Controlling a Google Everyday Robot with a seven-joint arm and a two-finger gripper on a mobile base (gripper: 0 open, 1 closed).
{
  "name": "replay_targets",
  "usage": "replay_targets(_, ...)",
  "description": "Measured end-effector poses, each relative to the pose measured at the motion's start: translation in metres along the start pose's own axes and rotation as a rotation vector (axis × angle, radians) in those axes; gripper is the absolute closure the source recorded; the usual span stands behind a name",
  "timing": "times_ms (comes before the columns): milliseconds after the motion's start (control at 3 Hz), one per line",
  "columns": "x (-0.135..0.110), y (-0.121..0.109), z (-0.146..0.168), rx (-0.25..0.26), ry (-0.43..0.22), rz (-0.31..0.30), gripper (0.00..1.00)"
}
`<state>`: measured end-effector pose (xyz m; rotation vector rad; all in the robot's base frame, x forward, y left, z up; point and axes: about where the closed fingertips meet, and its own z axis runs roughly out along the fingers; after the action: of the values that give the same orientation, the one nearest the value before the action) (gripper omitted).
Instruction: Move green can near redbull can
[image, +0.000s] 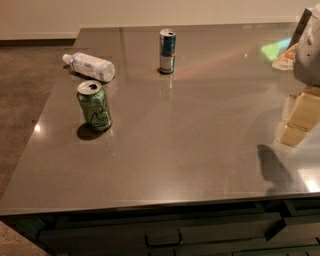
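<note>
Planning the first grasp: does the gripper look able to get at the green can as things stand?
Probably yes. The gripper sits at the right edge, far across the table from the green can. The can stands upright, apart from the bottle and redbull can, with bare tabletop between.

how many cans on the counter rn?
2. The green can stands front-left; the redbull can stands farther back, nearer centre. The tool, at the right edge, could hide more.

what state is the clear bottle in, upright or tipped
Tipped: the bottle lies on its side on the table, cap pointing left. The tool sits at the right edge.
</note>
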<state>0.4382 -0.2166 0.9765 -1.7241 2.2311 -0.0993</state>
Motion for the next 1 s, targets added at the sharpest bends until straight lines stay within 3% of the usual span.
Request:
replay_targets(667,-0.01,-0.01,0.004,0.003,-0.029,0.026,0.0)
replay_targets(1000,-0.043,-0.032,0.022,-0.003,-0.124,0.047,0.0)
